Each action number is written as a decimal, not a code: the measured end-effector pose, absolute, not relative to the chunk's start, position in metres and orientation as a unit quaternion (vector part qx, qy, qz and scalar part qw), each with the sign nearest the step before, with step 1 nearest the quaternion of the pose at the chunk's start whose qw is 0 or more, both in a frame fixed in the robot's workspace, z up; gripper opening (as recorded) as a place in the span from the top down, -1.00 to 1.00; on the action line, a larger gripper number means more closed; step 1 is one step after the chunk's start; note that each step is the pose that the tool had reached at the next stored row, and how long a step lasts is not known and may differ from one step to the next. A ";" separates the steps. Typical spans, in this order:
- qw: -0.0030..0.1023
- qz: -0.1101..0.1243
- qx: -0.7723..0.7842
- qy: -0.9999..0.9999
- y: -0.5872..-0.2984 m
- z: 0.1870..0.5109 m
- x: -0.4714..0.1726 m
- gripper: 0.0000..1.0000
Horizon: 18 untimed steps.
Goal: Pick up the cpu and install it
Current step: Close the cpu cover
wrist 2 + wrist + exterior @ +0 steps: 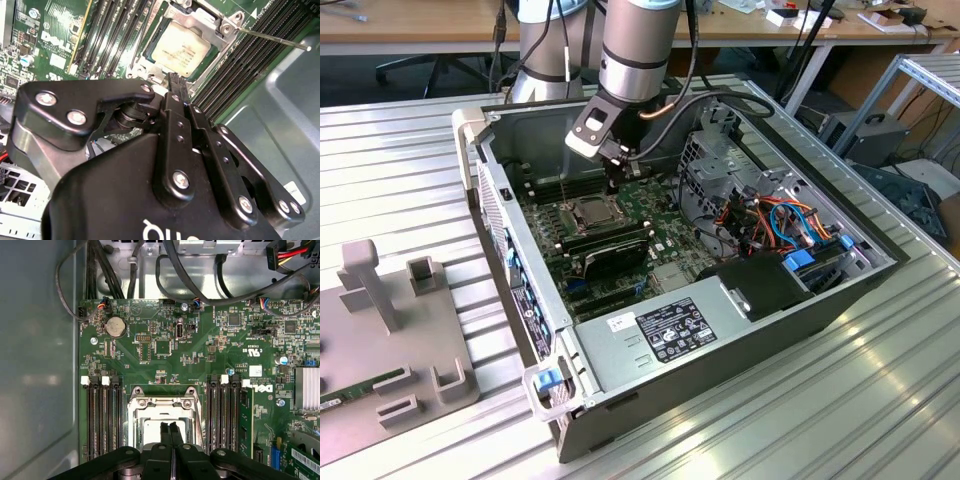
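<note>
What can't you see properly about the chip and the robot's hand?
First wrist view: the gripper covers the middle of the cpu and the lower part of the socket.
Second wrist view: cannot tell whether the fingertips touch the cpu or hover.
Exterior view: the cpu is too small to judge its seating.

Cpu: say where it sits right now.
In the second wrist view the cpu lies in the socket, between the two banks of memory slots.

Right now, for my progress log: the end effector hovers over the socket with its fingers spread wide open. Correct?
Not quite. The end effector hovers over the socket, but its fingers are shut together, as the first wrist view shows.
</note>
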<state>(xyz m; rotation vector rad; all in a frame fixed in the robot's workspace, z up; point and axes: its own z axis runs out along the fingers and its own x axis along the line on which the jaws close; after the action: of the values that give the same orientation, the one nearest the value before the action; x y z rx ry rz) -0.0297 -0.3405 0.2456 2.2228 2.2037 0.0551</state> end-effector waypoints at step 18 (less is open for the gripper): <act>0.005 0.017 0.710 0.704 -0.340 0.233 -0.057 0.79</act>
<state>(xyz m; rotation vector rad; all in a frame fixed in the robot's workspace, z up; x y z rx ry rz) -0.0570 -0.3398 0.2327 2.2234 2.2051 0.0529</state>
